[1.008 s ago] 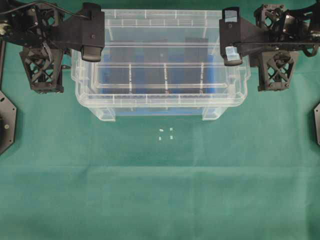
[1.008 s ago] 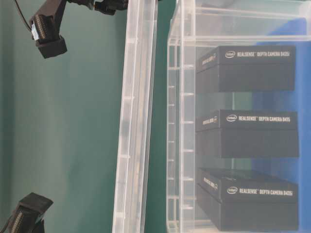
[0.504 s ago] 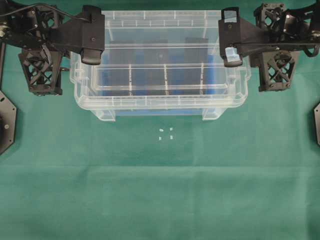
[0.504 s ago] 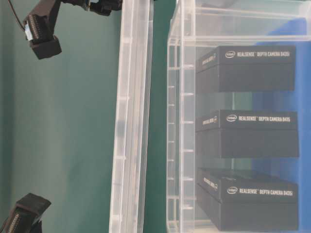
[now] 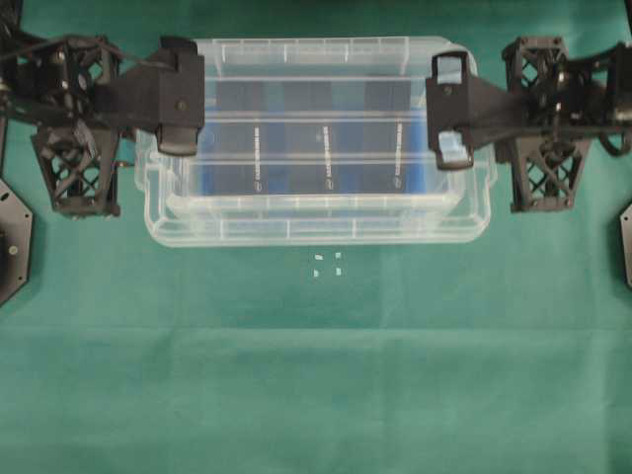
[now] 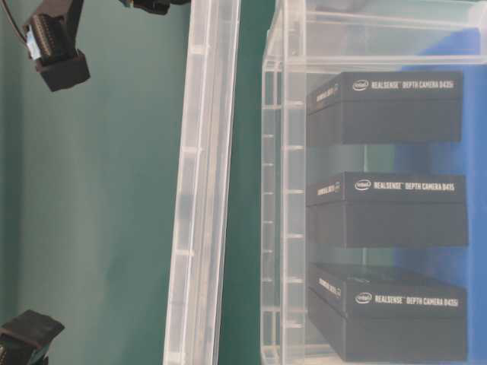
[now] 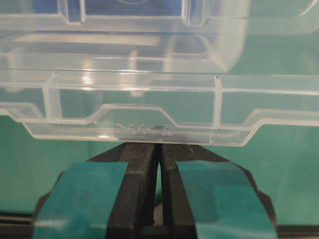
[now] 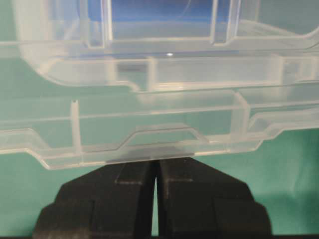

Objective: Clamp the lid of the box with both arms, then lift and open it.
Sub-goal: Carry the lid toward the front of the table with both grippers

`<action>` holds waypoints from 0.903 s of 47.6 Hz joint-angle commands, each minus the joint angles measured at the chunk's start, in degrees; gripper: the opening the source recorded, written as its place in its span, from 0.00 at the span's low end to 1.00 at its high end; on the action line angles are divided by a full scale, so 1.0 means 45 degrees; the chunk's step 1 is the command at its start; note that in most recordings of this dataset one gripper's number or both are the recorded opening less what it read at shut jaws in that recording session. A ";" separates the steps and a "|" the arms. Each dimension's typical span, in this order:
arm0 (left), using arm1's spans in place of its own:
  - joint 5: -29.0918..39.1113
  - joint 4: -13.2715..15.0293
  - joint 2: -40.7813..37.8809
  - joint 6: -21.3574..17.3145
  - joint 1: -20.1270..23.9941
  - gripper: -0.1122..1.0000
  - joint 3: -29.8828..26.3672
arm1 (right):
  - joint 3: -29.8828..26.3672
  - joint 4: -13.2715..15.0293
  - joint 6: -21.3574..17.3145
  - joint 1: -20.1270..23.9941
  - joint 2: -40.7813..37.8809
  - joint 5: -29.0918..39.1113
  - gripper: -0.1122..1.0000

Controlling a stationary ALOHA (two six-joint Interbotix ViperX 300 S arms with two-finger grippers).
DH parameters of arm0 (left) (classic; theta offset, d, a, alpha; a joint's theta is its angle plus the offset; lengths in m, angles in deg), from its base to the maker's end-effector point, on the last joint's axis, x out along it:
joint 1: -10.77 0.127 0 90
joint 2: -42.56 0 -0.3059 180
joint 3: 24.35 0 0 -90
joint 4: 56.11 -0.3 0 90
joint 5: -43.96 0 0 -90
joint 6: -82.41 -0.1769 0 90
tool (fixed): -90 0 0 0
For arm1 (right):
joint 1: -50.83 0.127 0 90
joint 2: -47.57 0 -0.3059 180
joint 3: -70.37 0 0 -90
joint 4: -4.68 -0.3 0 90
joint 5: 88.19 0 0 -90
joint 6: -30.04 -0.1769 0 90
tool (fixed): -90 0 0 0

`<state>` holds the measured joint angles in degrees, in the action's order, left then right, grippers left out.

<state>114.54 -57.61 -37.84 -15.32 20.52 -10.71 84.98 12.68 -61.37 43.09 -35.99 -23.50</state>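
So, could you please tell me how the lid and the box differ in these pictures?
The lid is a shallow ribbed panel; the box is a deep tub. The lid is held up clear of the box, pinched at each end by the left claw and the right claw; the box stays down, holding three black cases. Both are clear plastic with rounded corners.

Clear lid [image 5: 316,138], blue-lined box [image 5: 415,178], green cloth [image 5: 316,375]

Left gripper [image 5: 179,99] reaching in from left side, jaws pinching together on lid [image 5: 316,138] edge, teal tape showing on fingers [image 7: 132,169]. Right gripper [image 5: 451,111] reaching in from right side, black jaws pressing closed on opposite lid edge. Both wrists pointing down, facing each other.
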 commanded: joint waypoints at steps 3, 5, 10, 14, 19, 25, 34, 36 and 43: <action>-0.0234 0.0039 0.0039 0.0371 -0.0566 0.11 -0.0566 | -0.1035 0.0254 -0.0762 0.0859 0.0176 -0.0078 0.10; -0.0234 0.0039 0.0059 0.0566 -0.0703 0.11 -0.0566 | -0.1035 0.0352 -0.0938 0.1016 0.0176 -0.0020 0.10; -0.0176 0.0039 0.0059 0.0937 -0.0996 0.11 -0.0527 | -0.1094 0.0527 -0.1367 0.1406 0.0176 0.0098 0.10; -0.0098 0.0020 0.0059 0.1113 -0.1230 0.11 -0.0527 | -0.1094 0.0625 -0.1602 0.1641 0.0176 0.0098 0.10; -0.0098 0.0020 0.0039 0.1309 -0.1445 0.11 -0.0527 | -0.1113 0.0664 -0.1855 0.1914 0.0176 0.0098 0.10; -0.0039 0.0020 0.0059 0.1699 -0.1660 0.11 -0.0488 | -0.1113 0.0664 -0.2070 0.2168 0.0176 0.0117 0.10; 0.0098 0.0000 0.0059 0.2051 -0.2051 0.11 -0.0449 | -0.1094 0.0664 -0.2422 0.2480 0.0176 0.0176 0.10; 0.0098 -0.0020 0.0059 0.2129 -0.2129 0.11 -0.0449 | -0.1113 0.0664 -0.2539 0.2539 0.0176 0.0195 0.10; 0.0098 0.0000 0.0059 0.2480 -0.2383 0.11 -0.0410 | -0.1094 0.0664 -0.2852 0.2871 0.0137 0.0234 0.10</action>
<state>116.21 -57.34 -37.66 -5.04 10.06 -10.71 84.28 15.49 -72.97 54.61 -35.82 -21.22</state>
